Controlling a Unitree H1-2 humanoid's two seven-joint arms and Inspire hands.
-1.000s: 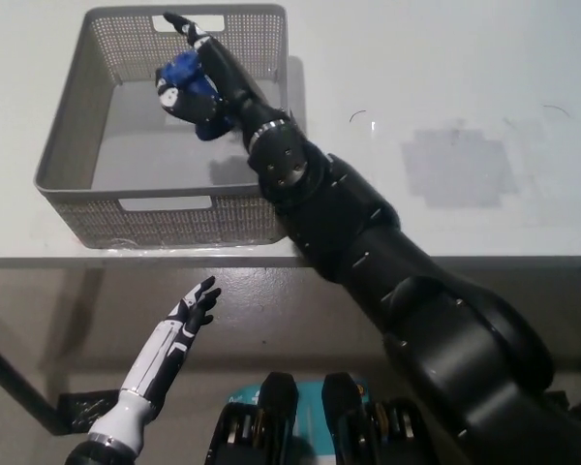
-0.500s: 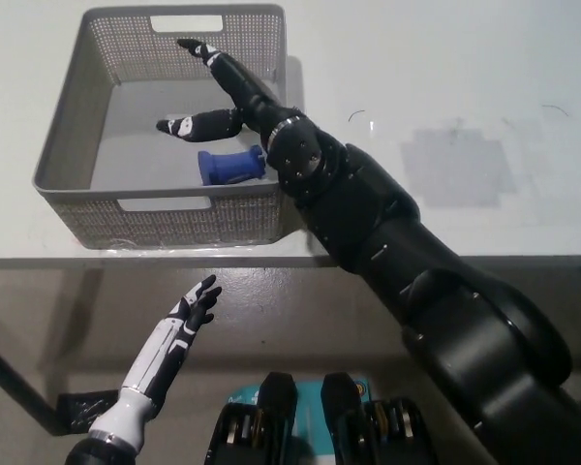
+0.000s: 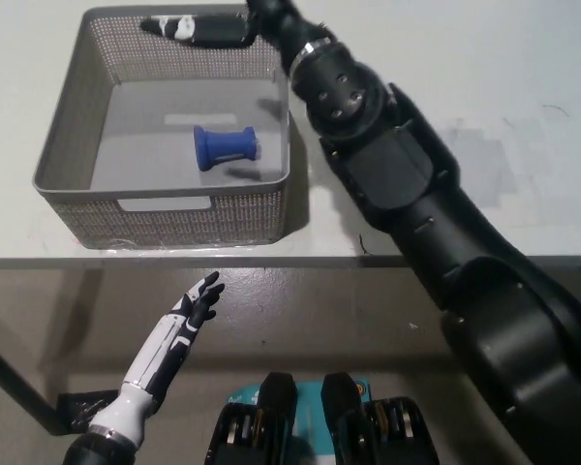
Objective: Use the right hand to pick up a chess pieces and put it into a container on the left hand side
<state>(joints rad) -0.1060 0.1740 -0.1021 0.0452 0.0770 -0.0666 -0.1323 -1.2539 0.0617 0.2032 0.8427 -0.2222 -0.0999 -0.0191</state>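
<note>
1 blue chess piece (image 3: pixel 227 147) lies in our basket (image 3: pixel 66 155); our right hand (image 3: pixel 201 29) hovers above, fingers apart and holding nothing, while the left hand (image 3: pixel 196 305) rests low, fingers spread.

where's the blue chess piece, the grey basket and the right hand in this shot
blue chess piece (image 3: pixel 225 147), head view, middle of its body
grey basket (image 3: pixel 165 221), head view, near mesh wall
right hand (image 3: pixel 205 30), head view, middle of the black hand at the basket's far rim
</note>
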